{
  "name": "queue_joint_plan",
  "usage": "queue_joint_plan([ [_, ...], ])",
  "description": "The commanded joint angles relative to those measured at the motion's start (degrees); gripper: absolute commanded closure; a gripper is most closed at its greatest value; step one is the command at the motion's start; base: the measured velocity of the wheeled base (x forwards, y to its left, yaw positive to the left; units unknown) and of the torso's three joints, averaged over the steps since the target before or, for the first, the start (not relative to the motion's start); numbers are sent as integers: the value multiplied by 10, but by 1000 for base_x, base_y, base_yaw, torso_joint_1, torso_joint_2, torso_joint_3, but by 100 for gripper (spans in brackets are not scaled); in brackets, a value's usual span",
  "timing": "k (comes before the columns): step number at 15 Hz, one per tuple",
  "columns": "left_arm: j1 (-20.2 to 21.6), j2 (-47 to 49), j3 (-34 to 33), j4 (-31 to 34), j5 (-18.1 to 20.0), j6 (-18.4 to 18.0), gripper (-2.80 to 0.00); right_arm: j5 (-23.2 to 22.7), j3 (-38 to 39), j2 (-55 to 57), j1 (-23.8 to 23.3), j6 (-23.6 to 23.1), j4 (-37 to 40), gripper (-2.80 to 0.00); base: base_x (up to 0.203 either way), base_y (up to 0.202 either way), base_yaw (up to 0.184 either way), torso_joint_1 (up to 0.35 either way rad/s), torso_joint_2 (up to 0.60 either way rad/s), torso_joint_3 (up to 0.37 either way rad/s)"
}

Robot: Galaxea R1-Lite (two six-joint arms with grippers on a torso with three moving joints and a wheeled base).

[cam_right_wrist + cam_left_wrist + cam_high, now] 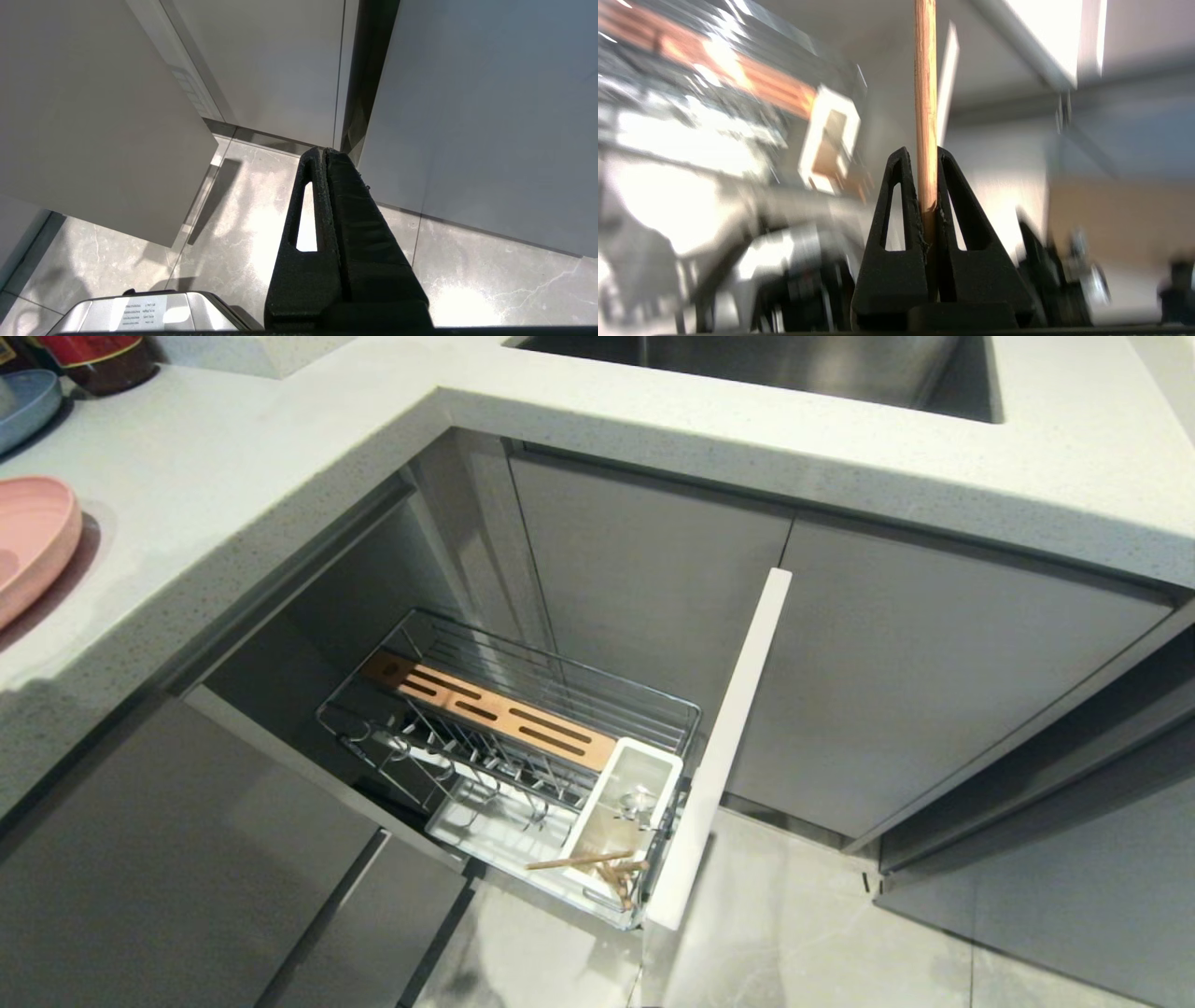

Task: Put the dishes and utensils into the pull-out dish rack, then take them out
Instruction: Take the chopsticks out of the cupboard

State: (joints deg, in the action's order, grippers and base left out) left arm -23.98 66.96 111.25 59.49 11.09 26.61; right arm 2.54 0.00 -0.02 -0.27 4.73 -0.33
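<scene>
The pull-out dish rack [560, 665] stands drawn out of the lower cabinet, its pale front panel [728, 737] on the right. Wooden chopsticks [583, 861] lie across the near end of its white utensil box [653, 767], and a shiny spoon [639, 798] sits inside the box. In the left wrist view my left gripper [923, 154] is shut on one wooden chopstick [925, 93], which sticks straight out past the fingertips; the rack's box [830, 135] shows blurred beyond. The pink plate [33, 546] lies on the counter at the far left. My right gripper [322, 151] is shut and empty above the floor.
A blue dish [23, 406] and a dark jar [103, 359] stand at the counter's back left. The sink [794, 364] is sunk into the countertop [280, 457] behind the rack. Grey cabinet fronts [915, 691] flank the drawer, with tiled floor [794, 933] below.
</scene>
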Motion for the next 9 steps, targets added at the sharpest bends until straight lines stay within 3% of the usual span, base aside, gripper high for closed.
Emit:
queue_joint_plan([
  [1, 73, -31, 0, -23, -1, 0, 0, 0, 0, -2, 0, 0, 0, 0, 0, 0, 0, 0, 0, 0],
  [5, 210, -45, 0, -47, -13, -3, 0, 0, 0, -2, 0, 0, 0, 0, 0, 0, 0, 0, 0, 0],
  [9, 345, -49, -3, -49, -88, -6, 0, 0, 0, -2, 0, 0, 0, 0, 0, 0, 0, 0, 0, 0],
])
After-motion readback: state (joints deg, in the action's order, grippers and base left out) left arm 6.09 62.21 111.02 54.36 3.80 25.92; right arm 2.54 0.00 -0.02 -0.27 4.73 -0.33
